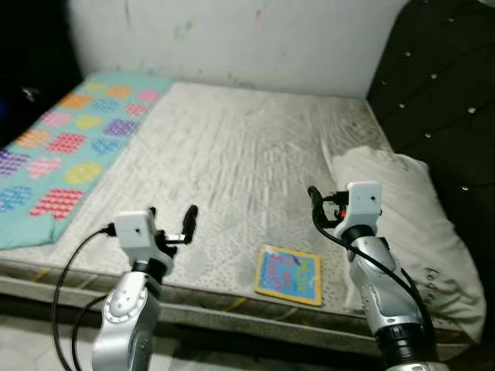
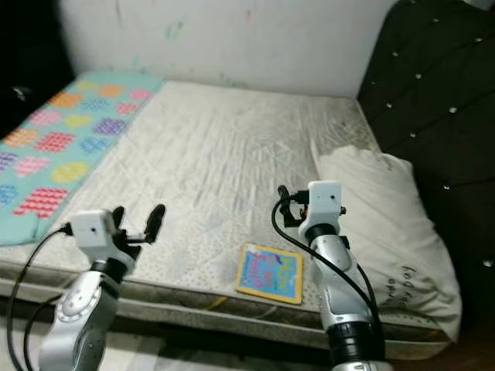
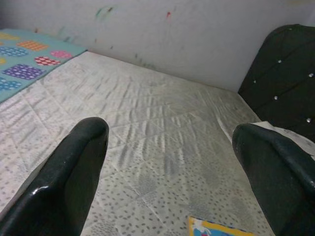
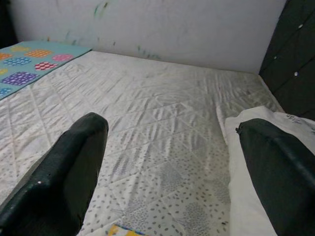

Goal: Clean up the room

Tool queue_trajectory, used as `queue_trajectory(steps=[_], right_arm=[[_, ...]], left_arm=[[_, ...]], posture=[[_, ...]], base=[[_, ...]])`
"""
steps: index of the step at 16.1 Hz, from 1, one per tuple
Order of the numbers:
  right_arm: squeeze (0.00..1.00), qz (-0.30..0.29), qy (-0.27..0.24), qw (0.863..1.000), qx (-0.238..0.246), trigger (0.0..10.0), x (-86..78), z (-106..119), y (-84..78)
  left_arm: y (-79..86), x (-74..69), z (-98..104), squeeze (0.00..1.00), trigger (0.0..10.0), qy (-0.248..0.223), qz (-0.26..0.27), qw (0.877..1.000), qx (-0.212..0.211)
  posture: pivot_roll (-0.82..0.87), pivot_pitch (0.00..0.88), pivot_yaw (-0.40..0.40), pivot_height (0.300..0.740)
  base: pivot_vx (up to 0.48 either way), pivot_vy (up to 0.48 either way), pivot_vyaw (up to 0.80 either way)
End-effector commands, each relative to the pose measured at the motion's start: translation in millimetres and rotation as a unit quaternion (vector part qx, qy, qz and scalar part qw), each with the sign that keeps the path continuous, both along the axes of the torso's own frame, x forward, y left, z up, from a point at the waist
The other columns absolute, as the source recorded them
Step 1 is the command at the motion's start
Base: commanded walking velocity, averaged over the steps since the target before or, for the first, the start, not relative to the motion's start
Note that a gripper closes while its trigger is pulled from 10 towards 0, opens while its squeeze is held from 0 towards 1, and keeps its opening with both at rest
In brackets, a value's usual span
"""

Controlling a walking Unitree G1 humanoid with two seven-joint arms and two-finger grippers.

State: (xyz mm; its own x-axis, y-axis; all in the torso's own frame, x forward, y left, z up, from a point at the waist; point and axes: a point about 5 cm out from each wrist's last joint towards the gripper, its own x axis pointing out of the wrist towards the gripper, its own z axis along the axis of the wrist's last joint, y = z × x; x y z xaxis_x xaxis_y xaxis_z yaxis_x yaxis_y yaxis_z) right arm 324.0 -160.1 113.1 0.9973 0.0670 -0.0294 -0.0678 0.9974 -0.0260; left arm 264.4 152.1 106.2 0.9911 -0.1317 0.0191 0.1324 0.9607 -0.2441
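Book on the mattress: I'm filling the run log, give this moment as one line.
book: flat at mattress front edge, untouched | left claw: open, empty | right claw: open, empty | pillow: beside headboard

Two silver, segmented arms, each ending in a white box-shaped wrist housing and a gripper of long, glossy black fingers: the left gripper (image 1: pixel 172 220) and the right gripper (image 1: pixel 323 202). Black cables loop from each wrist housing down along the forearms; a black collar rings the right arm.

text: none legible | book (image 1: pixel 288 275) cover: blurred | pillow (image 1: pixel 402 224) print: unreadable
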Motion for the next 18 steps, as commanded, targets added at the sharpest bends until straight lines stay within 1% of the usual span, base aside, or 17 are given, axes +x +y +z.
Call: queue_trajectory(steps=[1, 7, 8, 9, 12, 15, 18], right_arm=[[0.00, 0.001, -0.011, 1.000, -0.004, 10.0, 2.4, 6.7, -2.2], [0.00, 0.002, -0.009, 1.000, -0.006, 10.0, 1.6, 6.1, -3.0], [0.00, 0.003, -0.010, 1.000, -0.006, 10.0, 1.6, 6.3, -3.2], [0.00, 0.004, -0.010, 1.000, -0.006, 10.0, 1.6, 6.3, -3.4], [0.00, 0.001, -0.009, 1.000, -0.009, 10.0, 1.7, 6.2, -5.7], [0.00, -0.001, -0.009, 1.000, -0.009, 10.0, 2.4, 6.9, -7.7], [0.00, -0.002, -0.008, 1.000, -0.010, 10.0, 2.5, 6.3, -8.1]], left_arm=[[-1.7, -0.2, 3.3, 0.00, 10.0, -0.007, -0.008, 1.000, -0.004], [-2.9, -2.2, 1.6, 0.00, 10.0, 0.000, -0.011, 1.000, -0.007], [-3.0, -2.3, 1.8, 0.00, 10.0, -0.001, -0.008, 1.000, -0.010], [-3.0, -2.2, 2.1, 0.00, 10.0, -0.004, 0.000, 1.000, -0.023], [-5.0, -3.0, -1.3, 0.00, 10.0, 0.013, -0.003, 0.999, -0.033], [-6.0, -3.4, -0.1, 0.00, 10.0, 0.006, -0.011, 1.000, -0.028], [-5.0, -3.1, -0.5, 0.00, 10.0, 0.010, -0.009, 0.999, -0.030]], posture=[[-0.13, 0.000, -0.019, 0.740], [-0.13, 0.000, -0.021, 0.740], [-0.13, 0.000, -0.022, 0.740], [-0.13, 0.000, -0.022, 0.740], [-0.13, 0.000, -0.023, 0.740], [-0.14, 0.000, -0.023, 0.740], [-0.14, 0.000, -0.023, 0.740]], base=[[0.296, 0.000, 0.00], [0.336, 0.000, 0.00], [0.000, 0.000, 0.00], [0.000, 0.000, 0.00], [0.000, 0.000, 0.00], [0.000, 0.381, 0.00], [0.000, 0.465, -0.80]])
